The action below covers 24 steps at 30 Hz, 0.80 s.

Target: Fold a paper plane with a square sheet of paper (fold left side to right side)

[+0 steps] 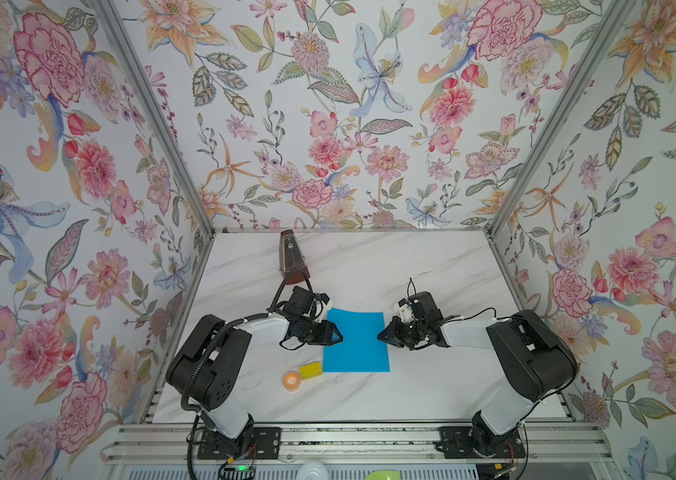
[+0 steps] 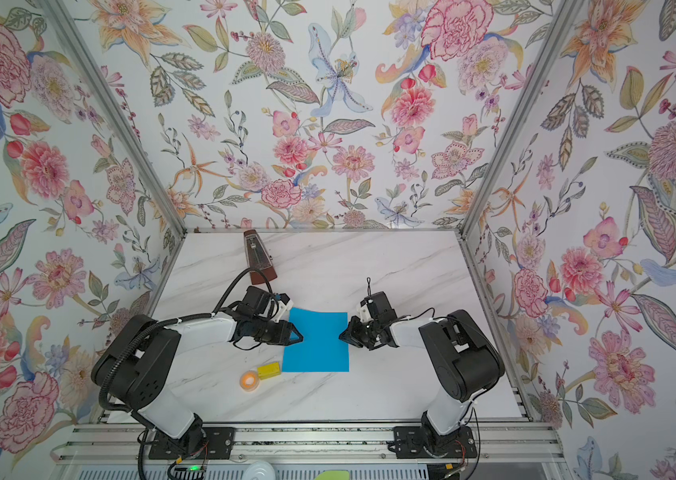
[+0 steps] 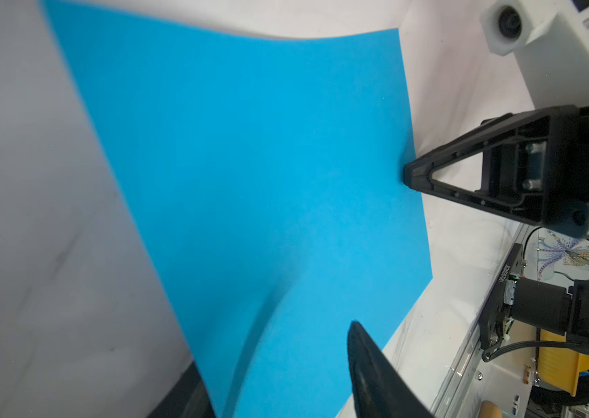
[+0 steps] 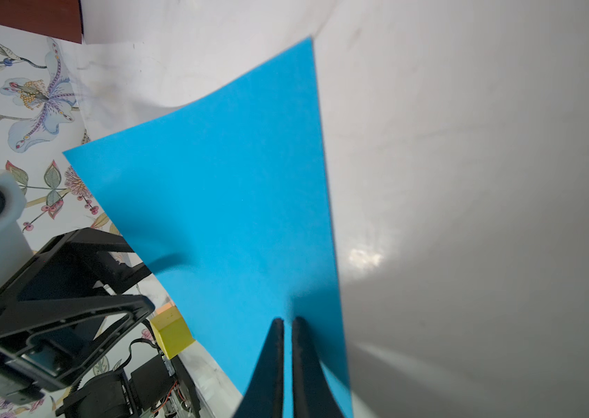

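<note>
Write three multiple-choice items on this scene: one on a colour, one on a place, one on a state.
1. What colour is the tape roll? A) green; B) orange; C) black.
2. Where does the yellow block lie? A) beside the near left corner of the blue paper sheet; B) on the sheet; C) on top of the tape roll.
3. How do the jaws of the right gripper stand? A) wide apart; B) almost together; C) clamped on the yellow block.

Answers: 1 B, the roll shows orange in both top views. 2 A, the block sits just left of that corner, off the paper. 3 B, the right wrist view shows only a slit between the fingers.
</note>
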### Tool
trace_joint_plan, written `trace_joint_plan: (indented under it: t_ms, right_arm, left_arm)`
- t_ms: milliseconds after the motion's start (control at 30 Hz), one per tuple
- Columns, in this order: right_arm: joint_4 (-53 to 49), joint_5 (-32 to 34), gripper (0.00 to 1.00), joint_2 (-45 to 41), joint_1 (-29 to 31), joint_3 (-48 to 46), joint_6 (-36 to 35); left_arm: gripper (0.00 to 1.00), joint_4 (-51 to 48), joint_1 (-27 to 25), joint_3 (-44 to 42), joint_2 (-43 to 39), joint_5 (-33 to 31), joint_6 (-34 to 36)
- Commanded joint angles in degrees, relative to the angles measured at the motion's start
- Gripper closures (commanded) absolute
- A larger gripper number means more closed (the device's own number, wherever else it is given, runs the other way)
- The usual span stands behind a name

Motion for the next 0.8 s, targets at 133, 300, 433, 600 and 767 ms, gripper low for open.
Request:
trace_joint_plan:
  t_ms: [133,300,433,600,767]
  right_arm:
    - [-2.73,1.92,0.90,1.90,0.33,-0.29,-0.69]
    - [-3.08,1.92,0.90,1.32,0.29,-0.22,-0.92]
    - [-3.33,1.97,0.88,0.85,0.24,-0.02,-0.96]
    - [-3.36,1.92,0.87,0.57,0.23,-0.08,-0.99]
    - [-3.44,1.83,0.86,0.24,0.20,-0.20,-0.92]
  left_arm:
    - [0.45,-1.10,-1.64,1.39,-2.75,4.92,-1.03]
    - [0.39,-0.59,-3.54,3.86,-3.10,4.83,-2.62]
    - [0.35,2.29,-5.21,5.13,-2.77,5.36,-4.91]
    - [0.30,7.83,-7.22,6.02,-1.00,6.32,-8.42]
    - [0.29,10.39,-9.26,7.95,2.69,6.76,-9.95]
